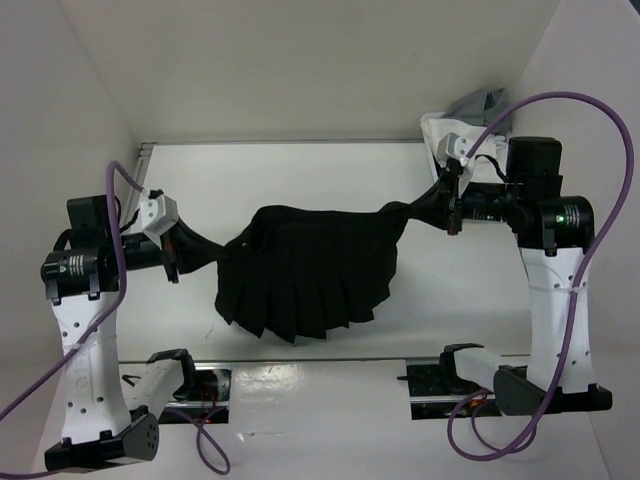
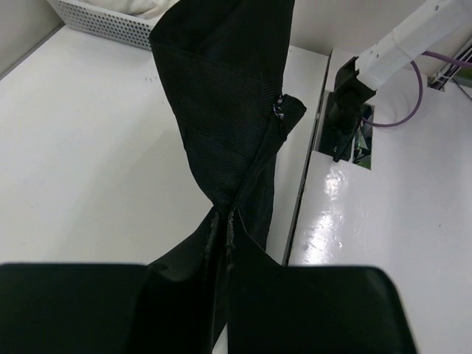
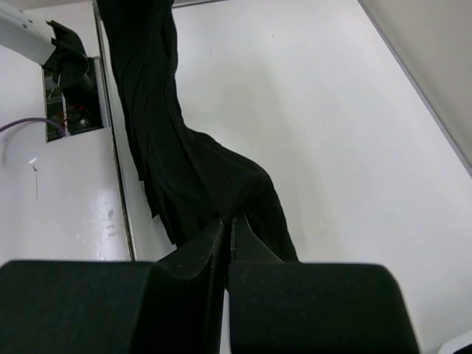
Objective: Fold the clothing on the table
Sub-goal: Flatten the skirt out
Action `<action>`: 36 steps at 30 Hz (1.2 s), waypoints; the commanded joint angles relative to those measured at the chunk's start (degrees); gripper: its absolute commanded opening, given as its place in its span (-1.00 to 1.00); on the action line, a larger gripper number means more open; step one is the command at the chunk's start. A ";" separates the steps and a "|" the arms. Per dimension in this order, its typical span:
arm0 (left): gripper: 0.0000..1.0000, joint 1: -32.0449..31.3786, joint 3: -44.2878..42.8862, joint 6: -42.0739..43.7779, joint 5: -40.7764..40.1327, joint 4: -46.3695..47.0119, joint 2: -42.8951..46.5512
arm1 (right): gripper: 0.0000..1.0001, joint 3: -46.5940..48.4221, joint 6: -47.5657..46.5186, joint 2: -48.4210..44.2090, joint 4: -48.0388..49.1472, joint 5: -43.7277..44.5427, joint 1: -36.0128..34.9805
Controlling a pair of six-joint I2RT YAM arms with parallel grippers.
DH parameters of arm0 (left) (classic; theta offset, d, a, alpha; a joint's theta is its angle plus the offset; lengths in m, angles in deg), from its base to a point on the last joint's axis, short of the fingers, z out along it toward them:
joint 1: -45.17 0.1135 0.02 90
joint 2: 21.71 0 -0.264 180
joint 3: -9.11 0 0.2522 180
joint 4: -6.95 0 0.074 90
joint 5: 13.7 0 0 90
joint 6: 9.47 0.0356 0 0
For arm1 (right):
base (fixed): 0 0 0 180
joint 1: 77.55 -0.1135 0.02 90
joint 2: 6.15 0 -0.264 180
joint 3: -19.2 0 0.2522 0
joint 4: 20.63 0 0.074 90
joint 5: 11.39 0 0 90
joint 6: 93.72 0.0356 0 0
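Left fingers clamped on left corner of skirt, corner held up above surface. Skirt stretched between both arms over middle of surface, middle sagging, pleated hem fanned toward near edge; cannot tell if hem touches surface. Right fingers clamped on right corner, fabric there pulled into narrow strand. Far right corner: tray, white cloth, grey cloth.

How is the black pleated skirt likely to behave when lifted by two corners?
Probably floppy: the skirt sags between the left gripper and the right gripper, both shut on it. Likely light: small pinches hold its ends up. Its pleats may splay.
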 commanded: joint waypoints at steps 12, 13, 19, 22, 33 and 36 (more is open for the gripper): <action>-1.00 0.64 -8.41 -23.01 -2.02 27.00 -16.71 | -1.00 6.04 13.27 11.82 17.25 7.89 0.07; -1.00 0.64 -9.55 -23.79 -2.72 27.70 -16.71 | -1.00 6.83 13.80 11.83 17.96 7.90 0.07; -1.00 0.64 -14.13 -26.17 -4.57 28.23 -14.70 | -1.00 9.47 16.97 11.05 20.61 9.74 0.07; -1.00 0.64 -13.43 -24.78 -3.79 25.87 -11.62 | -1.00 7.02 16.28 8.32 18.94 8.26 0.07; -0.95 1.69 -2.36 -18.53 6.41 16.89 3.94 | -1.00 0.95 3.36 -4.68 5.14 -1.23 1.91; -0.92 1.70 -1.13 -22.98 6.94 18.73 4.48 | -1.00 0.95 3.35 -5.74 4.26 -2.74 3.31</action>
